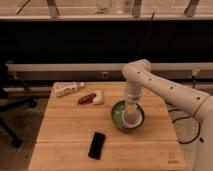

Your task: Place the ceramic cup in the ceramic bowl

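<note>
My gripper [132,107] is hanging over the bowl [119,116], the cup [131,119] sitting inside; phone [96,145] lying at seven o'clock, bottle [66,89] at ten.

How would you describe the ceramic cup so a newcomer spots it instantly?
Start at the wooden table and go to its right side, where the green ceramic bowl sits. The ceramic cup is inside it, by the right rim, with the end effector directly above it. It is the only small round white cup; the white bottle lies at the far left.
</note>
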`<move>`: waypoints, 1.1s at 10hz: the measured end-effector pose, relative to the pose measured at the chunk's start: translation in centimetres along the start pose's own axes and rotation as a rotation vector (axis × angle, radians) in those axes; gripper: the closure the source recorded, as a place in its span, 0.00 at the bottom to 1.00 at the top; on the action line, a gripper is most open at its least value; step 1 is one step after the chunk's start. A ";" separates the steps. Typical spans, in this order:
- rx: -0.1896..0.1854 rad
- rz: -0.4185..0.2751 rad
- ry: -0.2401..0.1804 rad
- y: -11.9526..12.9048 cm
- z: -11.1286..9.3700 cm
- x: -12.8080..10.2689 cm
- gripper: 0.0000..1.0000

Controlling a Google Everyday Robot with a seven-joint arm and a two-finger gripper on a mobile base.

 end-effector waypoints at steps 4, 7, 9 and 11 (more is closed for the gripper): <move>0.017 -0.009 -0.030 -0.7 -0.4 -0.3 0.20; 0.048 -0.013 -0.044 -0.9 -2.0 -0.2 0.20; 0.076 -0.020 -0.054 -0.7 -4.3 0.2 0.20; 0.091 -0.020 -0.058 -0.4 -6.2 0.8 0.20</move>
